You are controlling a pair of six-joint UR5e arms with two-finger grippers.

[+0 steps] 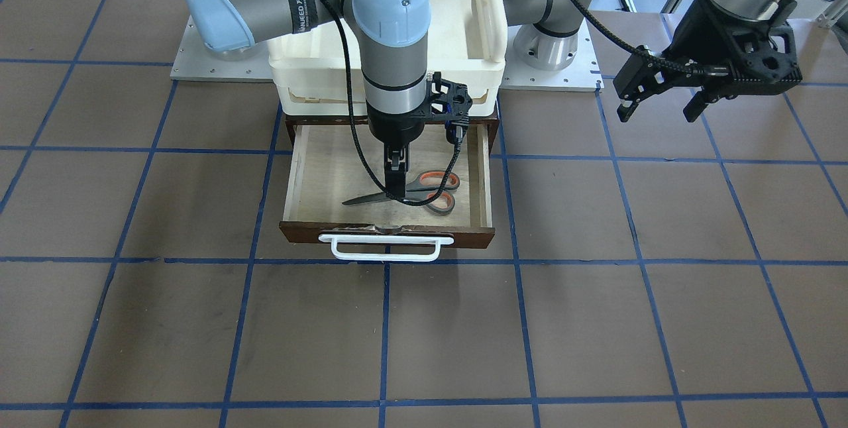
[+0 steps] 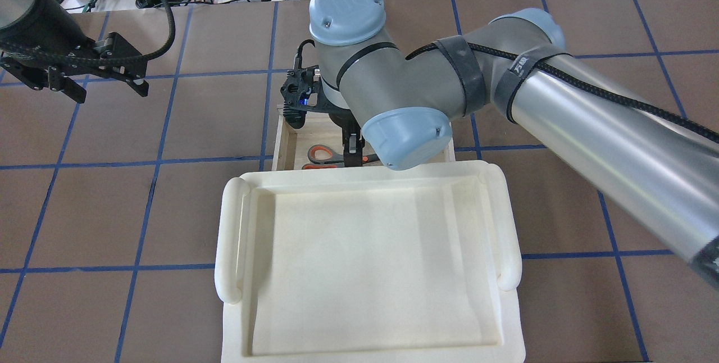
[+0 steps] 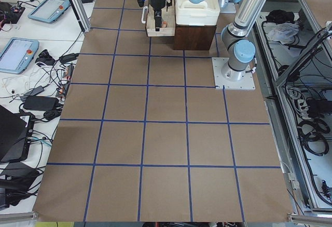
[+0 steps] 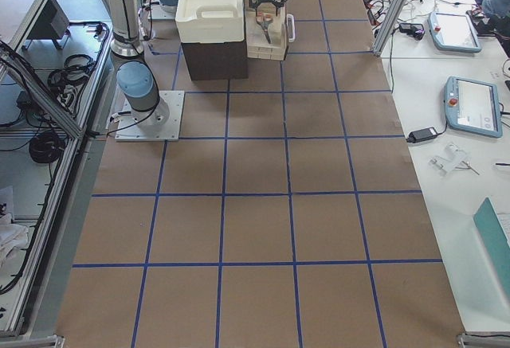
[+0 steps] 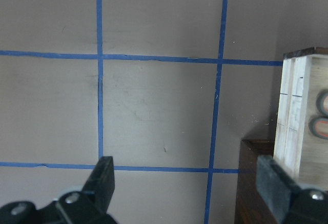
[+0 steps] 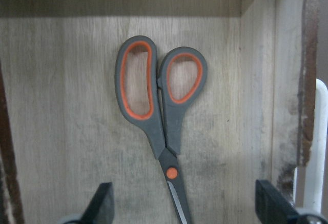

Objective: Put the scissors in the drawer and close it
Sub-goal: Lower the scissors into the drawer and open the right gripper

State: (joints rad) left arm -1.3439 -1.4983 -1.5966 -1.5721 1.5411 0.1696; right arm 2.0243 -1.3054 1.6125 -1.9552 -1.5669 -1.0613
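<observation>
The drawer (image 1: pixel 387 232) stands pulled open, with a dark brown front, a white bar handle (image 1: pixel 386 247) and a pale plywood floor (image 6: pixel 61 131). The scissors (image 1: pixel 427 191) lie flat on that floor, grey handles with orange-red lining, blades toward the view's left. They also show in the right wrist view (image 6: pixel 161 106) and in the overhead view (image 2: pixel 320 155). My right gripper (image 1: pixel 396 191) points straight down into the drawer over the scissors' pivot, open, fingers (image 6: pixel 102 208) apart on either side of the blades. My left gripper (image 1: pixel 656 97) hangs open and empty above the table, off to the drawer's side.
A cream plastic tray (image 2: pixel 230 239) sits on top of the dark cabinet that holds the drawer. The brown table (image 1: pixel 596 322) is marked with blue tape squares. The left wrist view shows the drawer's side wall (image 5: pixel 294 111) to its right.
</observation>
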